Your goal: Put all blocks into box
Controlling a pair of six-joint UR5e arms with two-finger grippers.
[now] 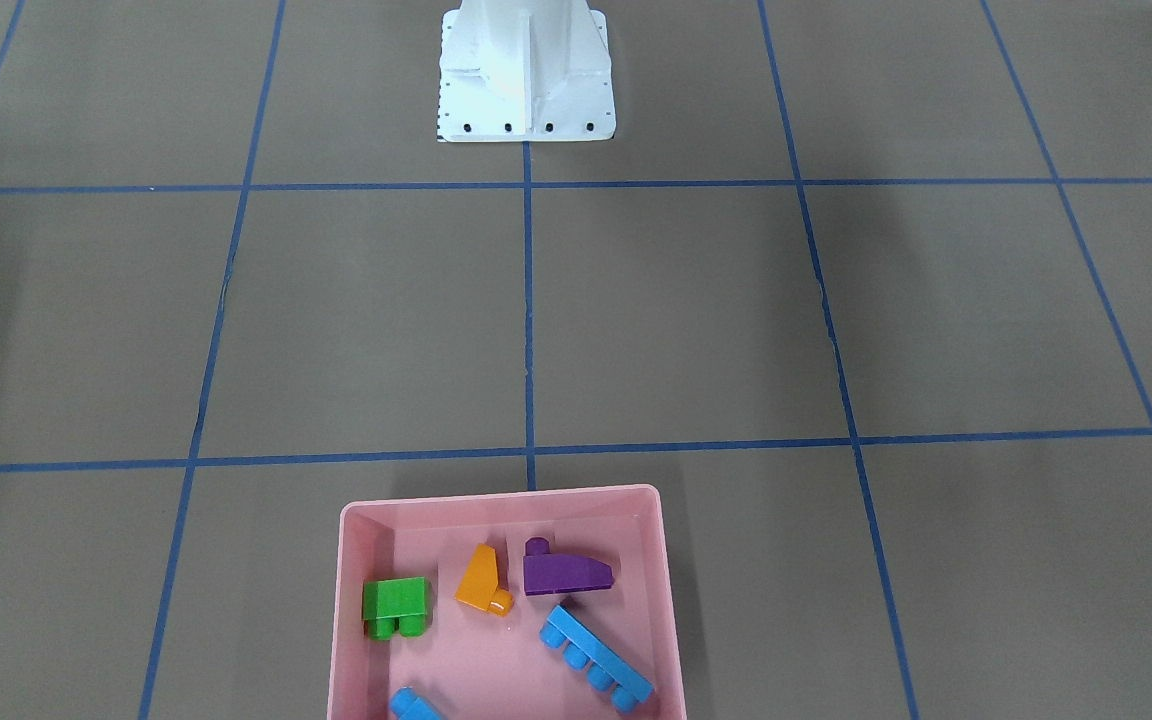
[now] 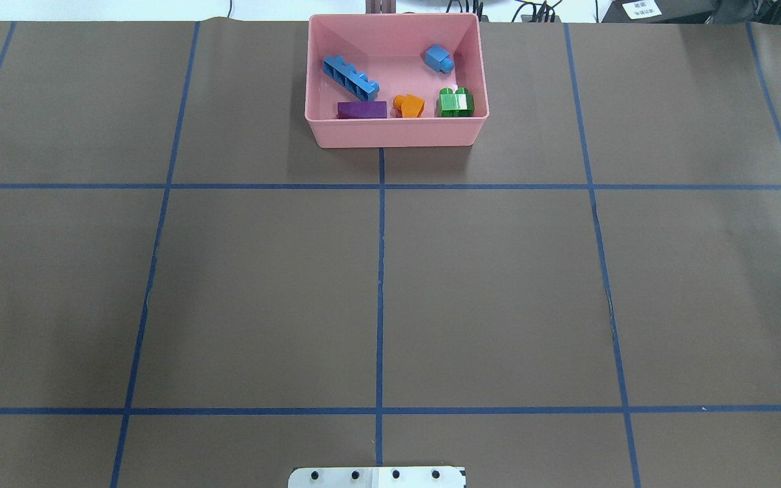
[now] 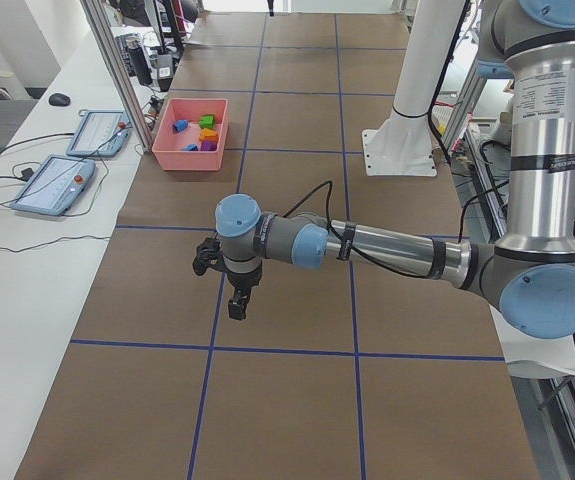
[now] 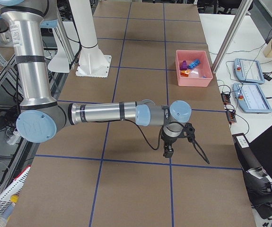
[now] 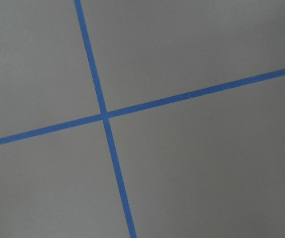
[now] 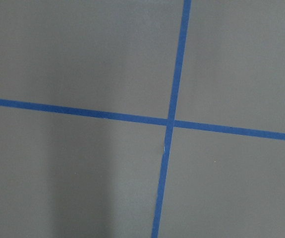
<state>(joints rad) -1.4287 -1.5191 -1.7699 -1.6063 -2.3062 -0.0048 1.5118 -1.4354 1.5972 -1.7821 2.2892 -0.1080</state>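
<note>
All five blocks lie inside the box [image 2: 394, 132], which stands at the middle of the far edge of the surface, opposite to the robot's base. In the box, the long blue block [image 2: 350, 76] lies slanted near one short wall. The small blue block [image 2: 438, 59] is toward the far corner on the other side. The purple block [image 2: 362, 110], the orange block [image 2: 409, 106] and the green block [image 2: 456, 102] form a row along the near wall.

I judge the task as finished, because no block shows outside the box.

The blocks look like light, stiff and smooth plastic, not fragile, but perhaps slippery. I would take one by its two flat parallel sides, not by the slope or the studs. The box would probably slide easily if pushed.

The left pincer [image 3: 235, 300] and the right pincer [image 4: 168, 150] hang over the bare surface, well apart from the box. I cannot tell if either is apart or together.

No brand is readable on the blocks or the box. A white label [image 2: 641, 8] beyond the far edge has dark characters, too small to read.
</note>
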